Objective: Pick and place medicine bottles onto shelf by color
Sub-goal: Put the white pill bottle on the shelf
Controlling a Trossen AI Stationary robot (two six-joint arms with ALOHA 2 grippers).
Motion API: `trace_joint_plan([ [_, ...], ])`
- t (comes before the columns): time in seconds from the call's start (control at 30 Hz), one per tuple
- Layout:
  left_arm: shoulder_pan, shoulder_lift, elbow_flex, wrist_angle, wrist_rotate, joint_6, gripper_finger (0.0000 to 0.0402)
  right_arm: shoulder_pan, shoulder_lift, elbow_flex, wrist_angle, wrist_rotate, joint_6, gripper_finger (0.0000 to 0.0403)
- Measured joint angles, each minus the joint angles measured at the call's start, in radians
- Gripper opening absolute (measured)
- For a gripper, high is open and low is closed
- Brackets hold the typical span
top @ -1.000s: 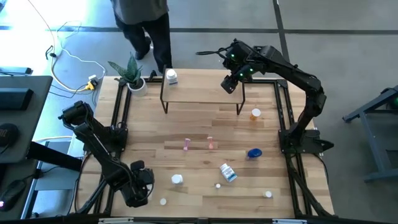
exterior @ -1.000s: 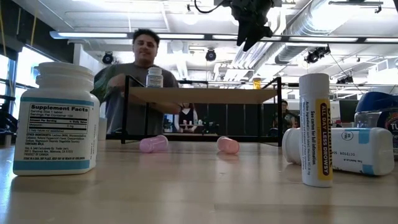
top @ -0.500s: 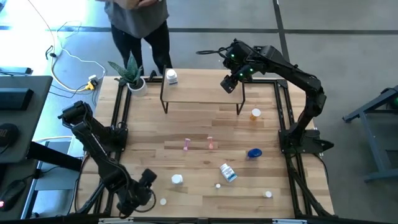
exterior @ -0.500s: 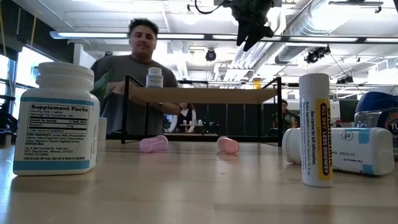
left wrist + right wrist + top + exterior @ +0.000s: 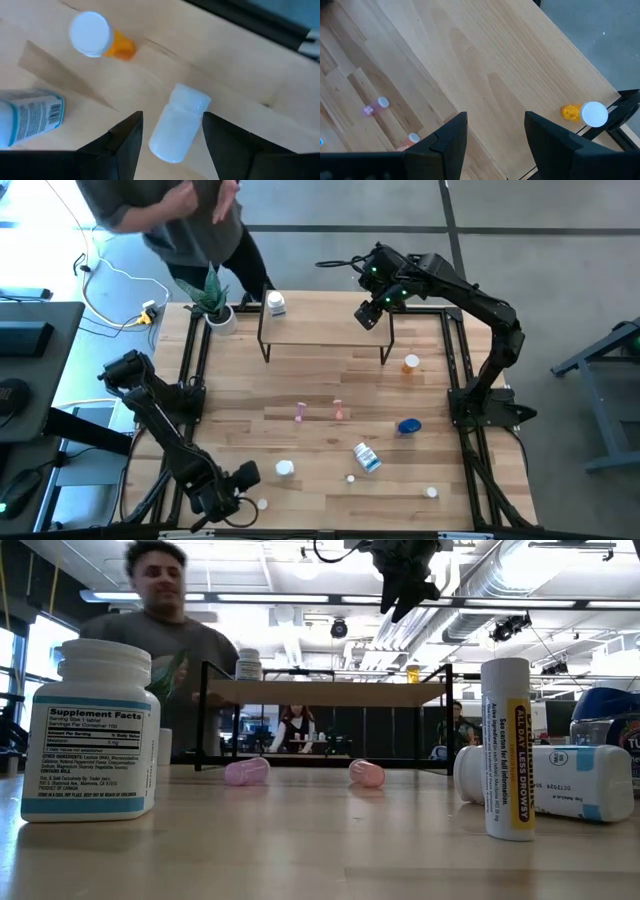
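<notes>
The left claw (image 5: 172, 137) is seen low over the near-left part of the worktop (image 5: 330, 385), its jaws spread and empty, with a small white bottle (image 5: 179, 122) lying on its side between them but not yet gripped. Near it in the left wrist view lie an orange vial with a white cap (image 5: 100, 39) and a white bottle with a blue label (image 5: 30, 117).

The right claw (image 5: 368, 315) is held above the right end of the shelf (image 5: 325, 328), its fingers parted with nothing between them. One white bottle (image 5: 276, 304) is already stood on the shelf's left end. Two pink vials (image 5: 320, 412), a squat blue bottle (image 5: 408, 425) and another orange vial (image 5: 411, 363) are left scattered on the worktop. A person (image 5: 185, 225) is seen beyond the far edge.

The small white bottle is judged to be light, rigid plastic, smooth and round, so it is likely to roll or slip if pinched off-centre. It is best taken across the middle of its body, with the jaws square to its axis.
</notes>
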Motion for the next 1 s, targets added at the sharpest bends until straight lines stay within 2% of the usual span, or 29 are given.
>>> trace_joint_plan([
  [0.3, 0.004, 0.039, 0.000, 0.006, 0.017, 0.100, 0.0195, 0.000, 0.000, 0.000, 0.000, 0.000, 0.000, 0.0189],
  [0.47, 0.004, 0.072, 0.000, 0.011, 0.065, 0.144, 0.0195, 0.000, 0.000, 0.000, 0.000, 0.000, 0.000, 0.0189],
  [0.7, 0.023, 0.109, 0.000, 0.026, 0.053, 0.155, 0.0195, 0.000, 0.000, 0.000, 0.000, 0.000, 0.004, 0.0189],
  [0.83, 0.040, 0.121, 0.000, 0.024, 0.053, 0.119, 0.0190, 0.000, 0.000, 0.000, 0.000, 0.000, 0.021, 0.0189],
  [1.0, 0.058, 0.121, 0.000, 0.027, 0.052, -0.015, 0.0157, 0.003, 0.000, 0.000, -0.006, 0.000, 0.021, 0.0189],
])
